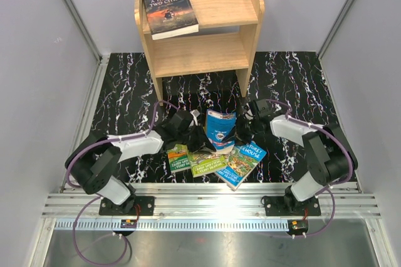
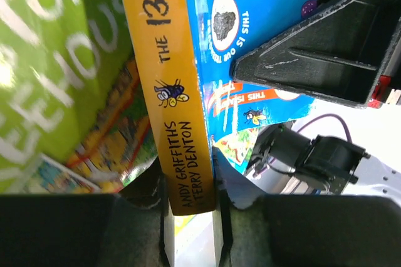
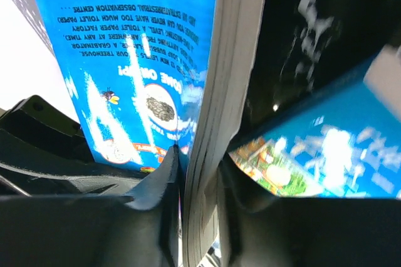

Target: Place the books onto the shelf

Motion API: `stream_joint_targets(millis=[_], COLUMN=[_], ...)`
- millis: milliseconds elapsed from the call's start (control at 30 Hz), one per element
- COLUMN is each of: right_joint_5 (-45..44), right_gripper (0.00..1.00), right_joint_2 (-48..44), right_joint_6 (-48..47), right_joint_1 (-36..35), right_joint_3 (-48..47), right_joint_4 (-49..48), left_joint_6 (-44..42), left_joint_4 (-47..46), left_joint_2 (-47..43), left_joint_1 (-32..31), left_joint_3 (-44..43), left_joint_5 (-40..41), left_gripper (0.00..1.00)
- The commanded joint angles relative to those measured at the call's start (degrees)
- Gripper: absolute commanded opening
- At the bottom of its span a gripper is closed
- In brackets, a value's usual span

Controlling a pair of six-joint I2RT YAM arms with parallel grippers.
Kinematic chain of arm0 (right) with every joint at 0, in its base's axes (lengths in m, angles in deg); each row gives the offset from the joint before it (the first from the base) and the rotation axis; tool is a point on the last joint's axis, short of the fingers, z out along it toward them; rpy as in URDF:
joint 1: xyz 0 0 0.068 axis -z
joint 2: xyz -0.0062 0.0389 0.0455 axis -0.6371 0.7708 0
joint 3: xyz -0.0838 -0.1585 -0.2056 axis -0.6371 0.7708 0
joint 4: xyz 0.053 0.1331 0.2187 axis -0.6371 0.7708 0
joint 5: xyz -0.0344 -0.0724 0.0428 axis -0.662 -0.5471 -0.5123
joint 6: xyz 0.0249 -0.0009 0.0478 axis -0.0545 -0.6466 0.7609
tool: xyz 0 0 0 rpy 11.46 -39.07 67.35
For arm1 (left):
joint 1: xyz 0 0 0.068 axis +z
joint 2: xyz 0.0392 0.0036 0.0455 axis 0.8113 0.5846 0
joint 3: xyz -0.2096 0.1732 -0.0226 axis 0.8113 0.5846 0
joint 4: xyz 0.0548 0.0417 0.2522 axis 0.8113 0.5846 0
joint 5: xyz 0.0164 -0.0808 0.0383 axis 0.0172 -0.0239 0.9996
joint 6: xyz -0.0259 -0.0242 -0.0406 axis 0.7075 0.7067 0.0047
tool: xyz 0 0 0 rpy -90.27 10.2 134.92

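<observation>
- The black, white-veined table point(image 1: 301, 85) is carrying everything, with its near edge running along the aluminium rail by the arm bases.
- The light-wood shelf point(image 1: 207, 54) is standing at the middle of the far edge, its two tiers facing the arms.
- The dark book point(image 1: 169, 10) is lying flat on the left end of the top tier and overhanging the front lip. Its cover is reading "A TALE OF TWO CITIES".
- The blue book point(image 1: 220, 130) is standing upright off the table near the middle of the near edge, between the two grippers. Its yellow spine is showing "THE 130-" and "ANDY GRIFFITHS TERRY DENTON". Its back cover is showing a white circle and "COME ON UP!", upside down in the right wrist view.
- The blue-green book point(image 1: 241, 163) is lying flat by the near edge, to the right of the green ones. "STOREY" and "HOUSE" are showing on its cover.
- The two green books point(image 1: 178, 157) and point(image 1: 208, 163) are lying flat side by side just below the raised one, the right one touching the blue-green cover.
- The left gripper point(image 2: 191, 207) is clenching the blue book, one finger on each side of the yellow spine.
- The right gripper point(image 3: 199, 179) is grasping the same book at its page edge, its fingers pressing against cover and pages.
</observation>
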Motion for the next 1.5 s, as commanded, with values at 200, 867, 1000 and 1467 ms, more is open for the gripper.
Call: stream_joint_targets(millis=[200,867,1000,1467], right_joint_5=[-9.91,-15.01,-15.72,-16.16], right_gripper=[0.85,0.98,0.98,0.98], right_joint_2=[-15.52,-33.81,-37.24,-43.67], right_joint_6=[-2.01,-1.22,-0.95,-0.16], right_joint_1=[-0.88,-0.88,-0.88,-0.88], right_joint_3=[-1.17,-3.12,-1.44,2.51], right_joint_4=[15.46,30.14,32.43,35.25], left_joint_6=[-8.47,-23.94,-24.3,-13.41], left_joint_4=[10.99,31.5,27.54,7.27], left_joint_2=[-14.08,-33.59,-34.39,-23.24], left_joint_1=[-1.18,-0.74,3.02,29.92], left_joint_3=[-3.55,-21.12,-23.32,-24.56], left_joint_5=[4.95,22.44,20.53,-3.63], left_gripper=[0.0,0.0,0.0,0.0])
